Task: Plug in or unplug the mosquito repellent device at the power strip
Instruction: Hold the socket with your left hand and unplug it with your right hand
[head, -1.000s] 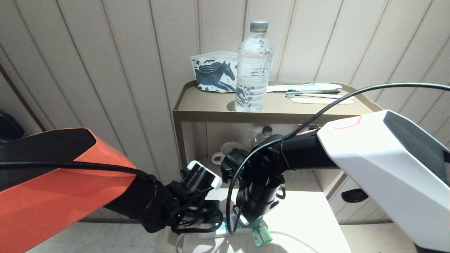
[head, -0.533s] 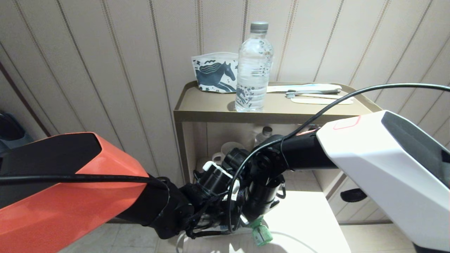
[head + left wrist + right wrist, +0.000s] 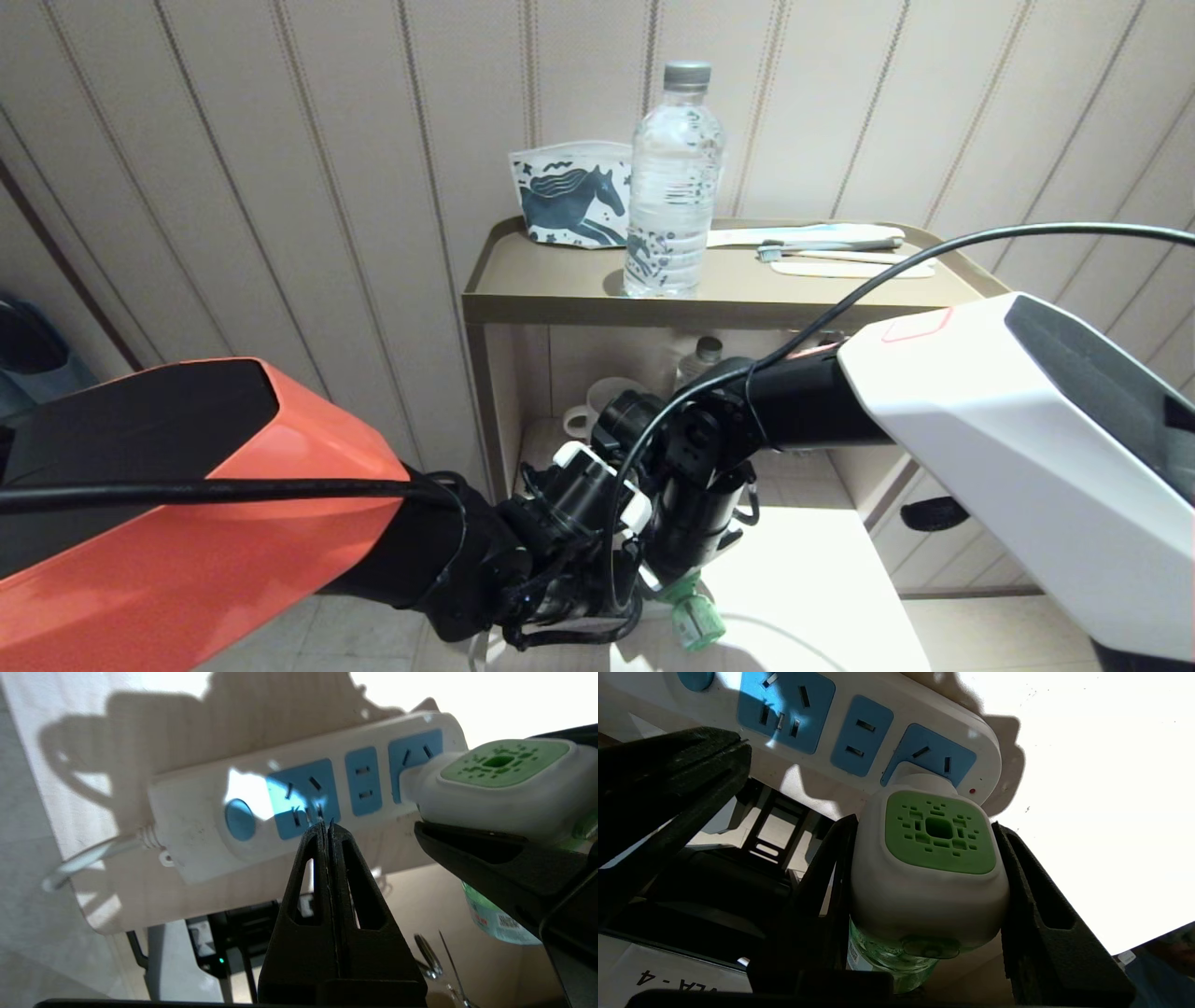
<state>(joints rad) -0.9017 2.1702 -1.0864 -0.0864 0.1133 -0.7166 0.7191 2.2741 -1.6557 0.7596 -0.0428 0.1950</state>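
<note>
Now the right gripper (image 3: 924,905) fingers clasp the mosquito repellent device (image 3: 934,858), seated in the power strip (image 3: 299,798); left gripper (image 3: 327,828) fingers, pressed together, hover just over it, probably to brace for unplugging.

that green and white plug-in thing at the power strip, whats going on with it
The right gripper is clamped on the small green-and-white plastic mosquito repellent device, which sits plugged into the end socket of the long white power strip with light-blue socket panels. The left gripper, fingers shut and holding nothing, is poised at the strip near its blue oval button, seemingly to steady it. Whether the device is going in or coming out cannot be told.
</note>
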